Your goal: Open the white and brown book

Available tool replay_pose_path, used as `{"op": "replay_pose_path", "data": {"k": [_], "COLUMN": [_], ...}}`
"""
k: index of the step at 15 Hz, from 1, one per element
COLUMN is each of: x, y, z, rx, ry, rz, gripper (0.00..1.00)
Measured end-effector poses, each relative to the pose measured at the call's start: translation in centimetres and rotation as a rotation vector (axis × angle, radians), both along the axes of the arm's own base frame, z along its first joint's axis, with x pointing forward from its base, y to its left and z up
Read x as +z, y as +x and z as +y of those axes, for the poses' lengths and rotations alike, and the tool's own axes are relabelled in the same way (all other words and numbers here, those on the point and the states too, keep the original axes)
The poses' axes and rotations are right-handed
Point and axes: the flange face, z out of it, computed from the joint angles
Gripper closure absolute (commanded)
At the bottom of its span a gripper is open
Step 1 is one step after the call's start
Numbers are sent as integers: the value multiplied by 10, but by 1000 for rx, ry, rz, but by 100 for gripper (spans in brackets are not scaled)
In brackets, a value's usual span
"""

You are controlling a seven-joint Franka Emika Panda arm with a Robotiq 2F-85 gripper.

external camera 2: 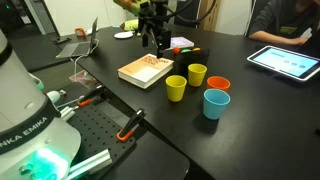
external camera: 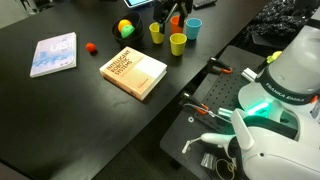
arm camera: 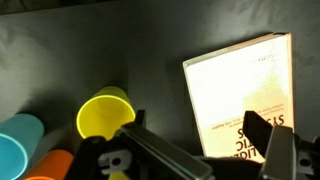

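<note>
Right, gripper (external camera 2: 154, 42) up in the air over the far end of the white and brown book (external camera 2: 146, 70), no contact with it. Fingers (arm camera: 275, 150) spread apart in the wrist view, nothing clamped between them.

Book shut, flat on the black table (external camera 2: 260, 120), cover up, brown block lettering readable in both exterior views and partly in the wrist view. Sits near the middle of the table, long edges skewed to the table edge.

Four cups upright in a cluster near the book, none touching it:
- yellow-green cup (external camera 2: 176, 88) and yellow cup (external camera 2: 197, 74) closest to the book
- orange cup (external camera 2: 218, 86) and blue cup (external camera 2: 216, 103) further out

Three of them also at the left of the wrist view, book at the right, bare table between.

Thinner light-blue book (external camera: 53, 54) flat on the table, well apart from the task book. Small red ball (external camera: 91, 47) between the two books. Black bowl holding orange and green balls near the cups. Lit tablet (external camera 2: 285, 62) at the far side of the table. Robot base (external camera: 265, 100) glowing green at the table corner.
</note>
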Motion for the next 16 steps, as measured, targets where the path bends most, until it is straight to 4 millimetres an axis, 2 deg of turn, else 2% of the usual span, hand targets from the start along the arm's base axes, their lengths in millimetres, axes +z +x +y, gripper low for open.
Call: {"op": "replay_pose_path", "data": {"k": [4, 8, 16], "x": [-30, -58, -98], "y": [6, 3, 11], "z": [23, 39, 40], "rx": [21, 99, 228], "ry": [63, 109, 177], "rz": [-46, -74, -114], "gripper": [0, 0, 0]}}
